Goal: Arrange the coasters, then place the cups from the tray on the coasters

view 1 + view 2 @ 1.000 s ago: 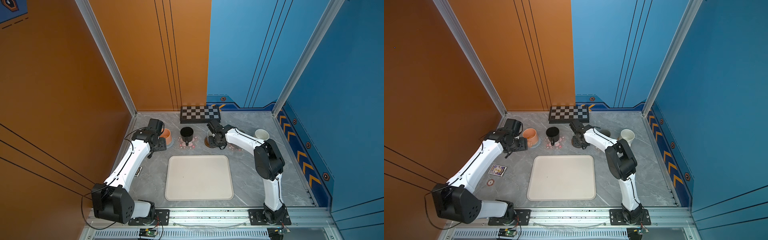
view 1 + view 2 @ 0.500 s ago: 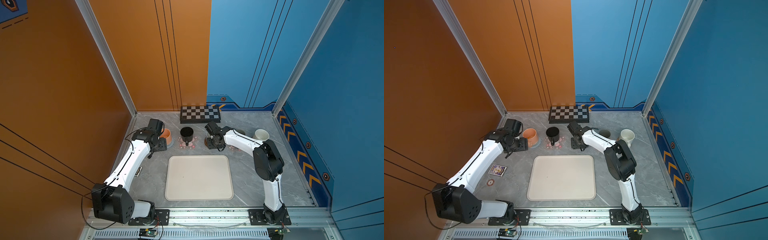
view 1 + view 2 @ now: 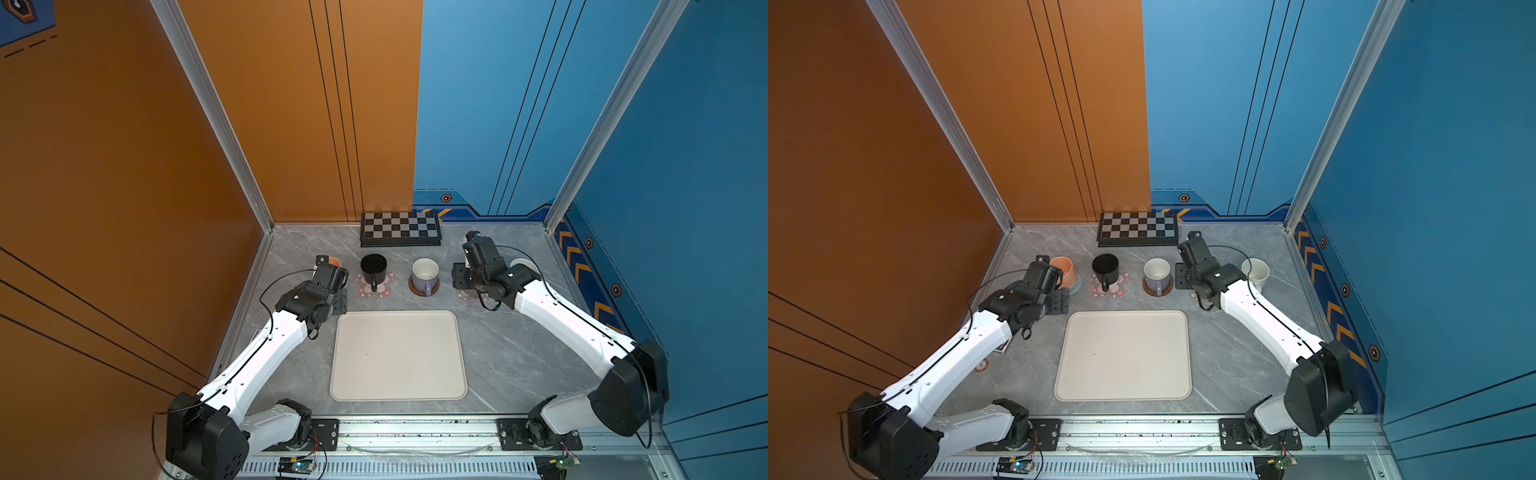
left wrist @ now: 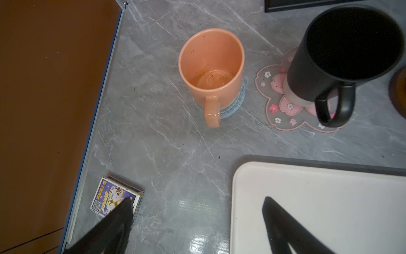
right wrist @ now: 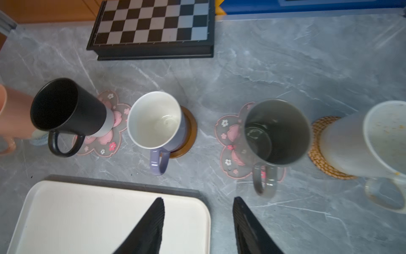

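Both top views: stereo pair set high above the aluminium front rail [image 3: 415, 432], tilted steeply down & facing the orange-and-blue back wall [image 3: 374, 124]; far off, so the whole grey marble tabletop [image 3: 498, 353] fits, the two frames near-identical, only shifted sideways a bit. Left wrist cam: close over the table, looking down & toward the back at the orange-peach handled mug [image 4: 211, 72] and black handled mug [image 4: 342, 55]. Right wrist cam: also close, faces the black-and-white checkerboard [image 5: 153, 24], takes in the mug row out to the white speckled mug [image 5: 362, 143]. Wrist views share the black mug, its pink flower-shaped coaster [image 4: 283, 110] & one edge of the cream rectangular tray [image 4: 329, 187].
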Tool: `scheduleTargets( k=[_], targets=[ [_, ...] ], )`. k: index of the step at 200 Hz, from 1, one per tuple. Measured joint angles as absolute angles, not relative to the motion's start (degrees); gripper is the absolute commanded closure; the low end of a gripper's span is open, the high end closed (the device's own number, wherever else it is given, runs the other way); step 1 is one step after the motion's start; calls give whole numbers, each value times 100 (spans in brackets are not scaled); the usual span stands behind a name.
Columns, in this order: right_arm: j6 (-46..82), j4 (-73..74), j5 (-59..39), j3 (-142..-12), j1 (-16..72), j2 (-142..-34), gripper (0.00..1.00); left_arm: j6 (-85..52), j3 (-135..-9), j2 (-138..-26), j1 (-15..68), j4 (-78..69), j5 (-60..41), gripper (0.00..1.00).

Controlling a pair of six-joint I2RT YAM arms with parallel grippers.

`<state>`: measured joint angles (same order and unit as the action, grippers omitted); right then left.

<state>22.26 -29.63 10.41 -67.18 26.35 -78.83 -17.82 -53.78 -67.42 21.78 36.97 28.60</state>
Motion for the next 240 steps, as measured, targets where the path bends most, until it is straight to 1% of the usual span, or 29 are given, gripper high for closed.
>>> scheduleTargets(
  k=[7, 13, 17, 30, 47, 73, 84, 94, 99, 142, 188, 214, 240],
  targets=[
    [2174, -2886, 1070, -6447, 2394, -7620, 41, -1791, -5192, -6689, 2178, 3500, 2945, 4],
    [2119, -2792, 1092, -6208, 2196, -7411, 38, -1800, -5022, -6617, 2178, 3312, 3026, 0],
    [2047, -2718, 1098, -6047, 2078, -7277, 36, -1804, -4871, -6539, 2178, 3148, 3111, 2],
    [1852, -2443, 1146, -5446, 1682, -6775, 31, -1780, -4399, -6270, 2156, 2630, 3352, 2],
    [1667, -2051, 1081, -4733, 1284, -6206, 25, -1758, -3953, -6025, 1962, 2014, 3345, 2],
    [1535, -1387, 1015, -3953, 961, -5690, 14, -1710, -3835, -6086, 1656, 1308, 3350, 2],
    [1494, -1116, 1015, -3699, 897, -5577, 9, -1651, -3837, -6169, 1616, 1087, 3457, 2],
    [1494, -923, 1007, -3529, 808, -5533, 2, -1605, -3837, -6263, 1579, 974, 3566, 2],
    [1494, -847, 985, -3463, 753, -5531, 0, -1588, -3837, -6318, 1562, 943, 3634, 2],
    [1479, -523, 919, -3221, 513, -5548, 0, -1590, -3730, -6462, 1387, 591, 4289, 2],
    [1433, 156, 895, -2716, 296, -5631, 0, -1234, -2812, -6635, 1251, -620, 5096, 2],
    [1278, 523, 838, -2534, 294, -5927, 0, -1133, -2770, -6943, 1026, -923, 5286, 2],
    [1157, 932, 753, -2530, 292, -6294, 0, -1138, -2709, -6997, 1007, -1188, 5315, 2]
  ],
)
